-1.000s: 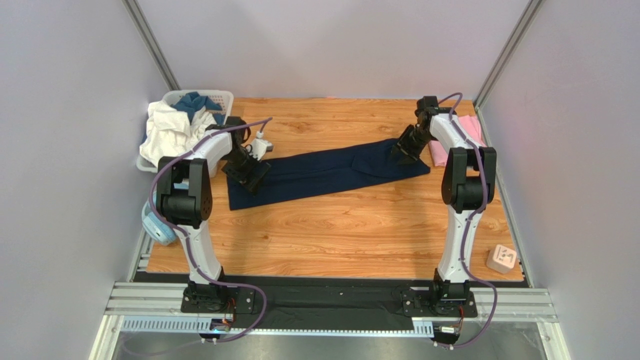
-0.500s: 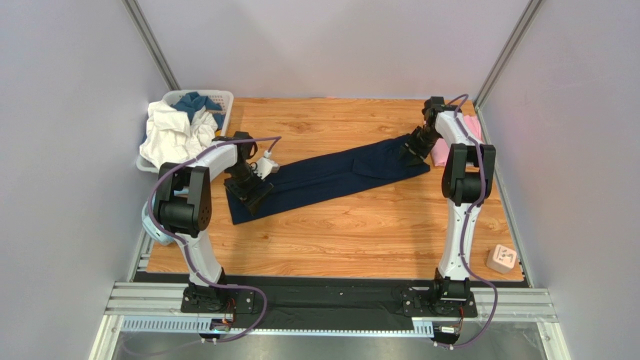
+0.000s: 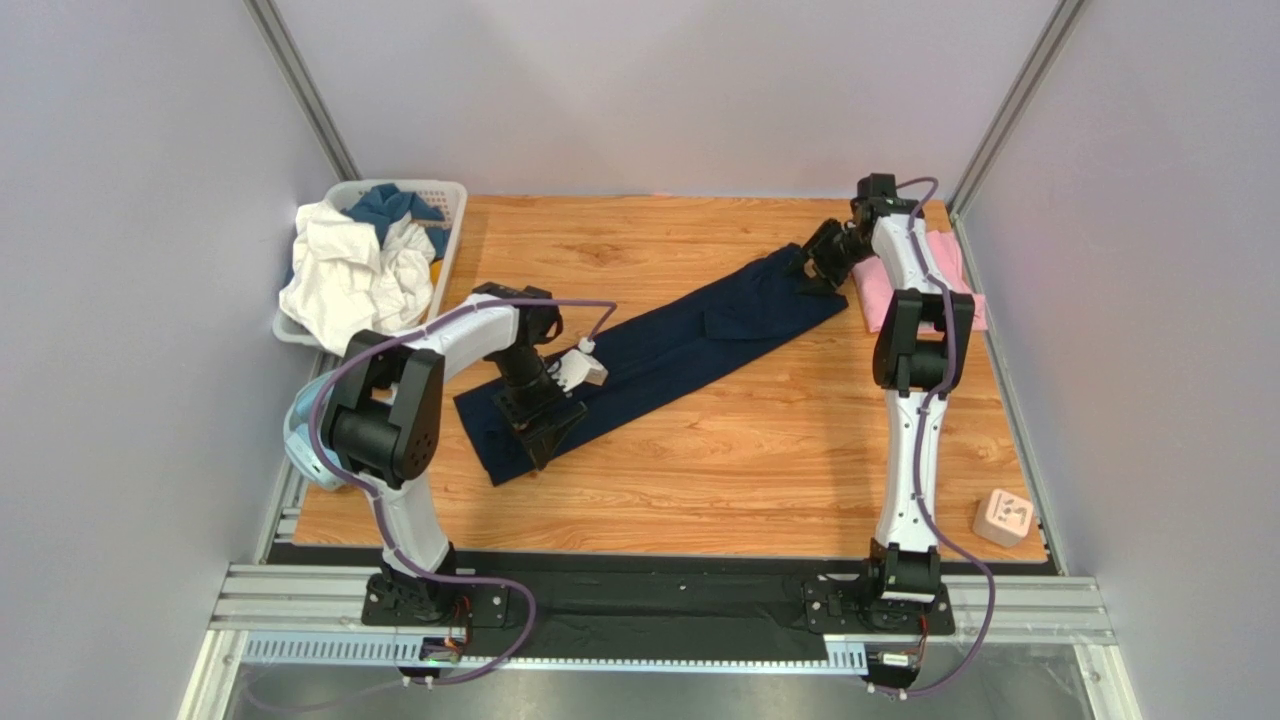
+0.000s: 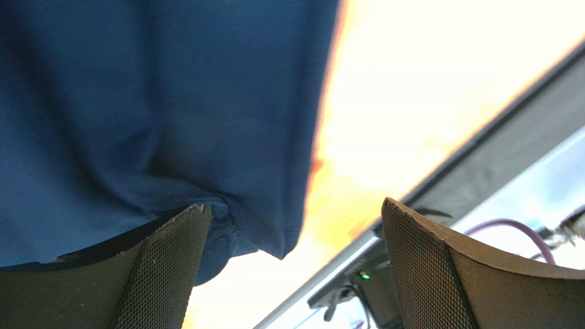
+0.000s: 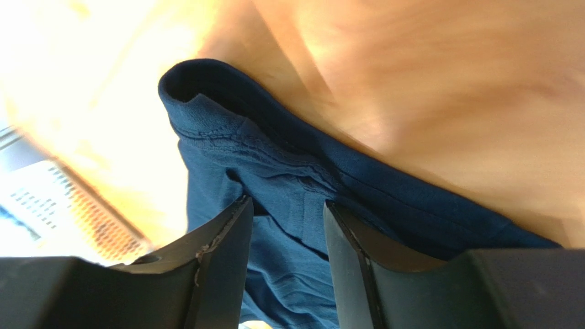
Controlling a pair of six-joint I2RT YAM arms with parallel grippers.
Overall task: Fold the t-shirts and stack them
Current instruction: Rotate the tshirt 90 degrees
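Observation:
The navy t-shirt (image 3: pixel 676 338), folded into a long strip, lies slantwise on the wooden table (image 3: pixel 721 450), from near left to far right. My left gripper (image 3: pixel 544 417) is low over its near end. In the left wrist view, that gripper (image 4: pixel 294 205) is wide open with the shirt's (image 4: pixel 137 103) corner by its left pad. My right gripper (image 3: pixel 822 258) is at the far end. Its jaws (image 5: pixel 287 202) stand partly apart, tips down on the navy cloth (image 5: pixel 288 164). The pink t-shirt (image 3: pixel 875 300) lies folded just right of it, partly hidden by the right arm.
A white basket (image 3: pixel 446 195) piled with white and blue clothes stands at the far left corner. A light-blue rounded thing sits at the table's left edge. A small tan block (image 3: pixel 1004 518) rests at the near right. Grey walls close in on both sides.
The navy strip has swung round. Its far end went up towards the back with the right gripper, and its near end slid forward and right with the left gripper. The right jaws have widened slightly.

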